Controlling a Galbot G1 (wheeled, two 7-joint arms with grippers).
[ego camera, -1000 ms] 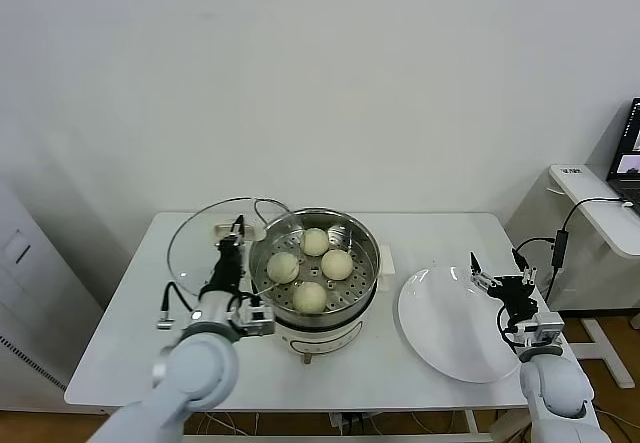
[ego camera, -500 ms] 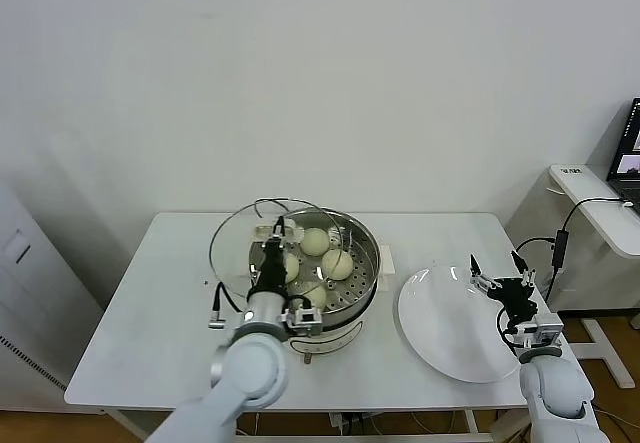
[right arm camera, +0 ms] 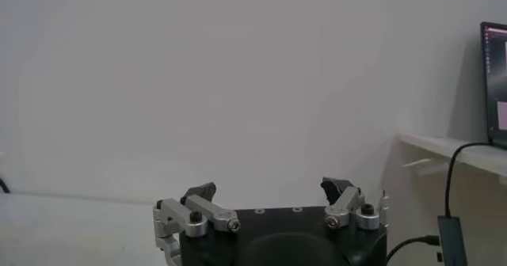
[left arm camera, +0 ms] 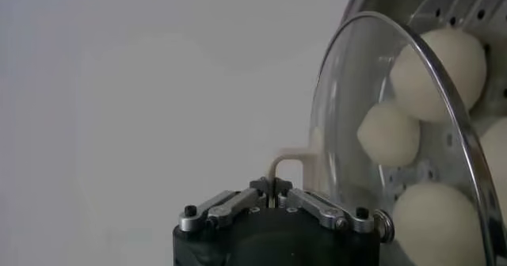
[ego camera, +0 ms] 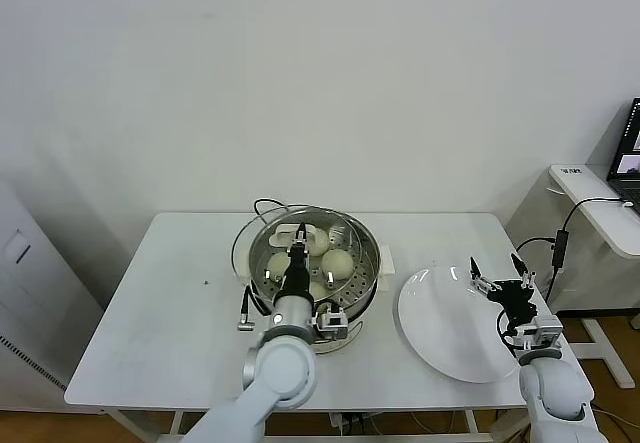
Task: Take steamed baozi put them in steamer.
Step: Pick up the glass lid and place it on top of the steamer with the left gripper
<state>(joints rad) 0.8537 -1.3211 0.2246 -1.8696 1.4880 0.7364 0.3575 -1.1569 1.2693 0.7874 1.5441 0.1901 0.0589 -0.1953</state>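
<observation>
A: Where are the steamed baozi [ego camera: 337, 263] now?

B: All four sit inside the steamer [ego camera: 366, 285] on its perforated tray, at the middle of the desk [ego camera: 150, 303]. The white plate [ego camera: 450, 328] to the robot's right holds nothing.

A: And what has changed in the last second?

B: The glass lid [ego camera: 250, 238]. A second ago it was off to the left of the pot, over the desk. Half a second ago it overlapped the left rim. Now it hangs almost centred over the pot, tilted, with the buns showing through the glass in the left wrist view.

A: Who carries it?

B: The left pincer [ego camera: 299, 235]; its fingers are clamped shut on the lid's cream handle [left arm camera: 287, 163]. It has travelled rightward with the lid the whole way.

A: The right pincer [ego camera: 497, 281]?

B: Parked above the plate's far edge, jaws spread wide, holding nothing. It has not moved over the second.

A: So what does that mean for the task?

B: The loading looks finished, I judge. What is left is lowering the lid flat onto the rim; whether it touches the rim yet, I cannot tell.
</observation>
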